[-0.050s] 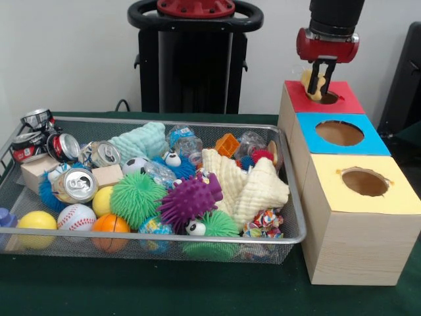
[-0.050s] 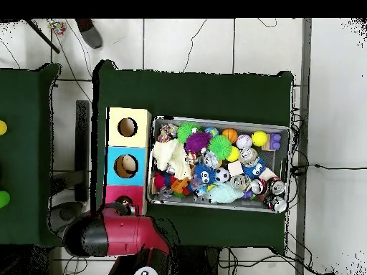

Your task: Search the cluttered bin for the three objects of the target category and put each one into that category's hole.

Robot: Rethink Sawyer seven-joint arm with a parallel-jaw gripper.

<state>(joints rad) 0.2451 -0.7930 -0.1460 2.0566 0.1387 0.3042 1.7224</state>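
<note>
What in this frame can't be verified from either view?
- Held object: front view, gripper covers part of it; type unclear.
- Red box hole: front view, blocked by gripper; overhead, the arm overlaps it.
- Bin bottom layer: buried under clutter in both views.

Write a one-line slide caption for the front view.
End effector holds a pale yellow object over the red box's hole, beside a wire bin of cluttered toys.

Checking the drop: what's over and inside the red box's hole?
The gripper hangs above the red box, shut on a pale yellowish object at the hole's rim. The gripper hides part of the hole; its inside is dark, contents unseen.
</note>
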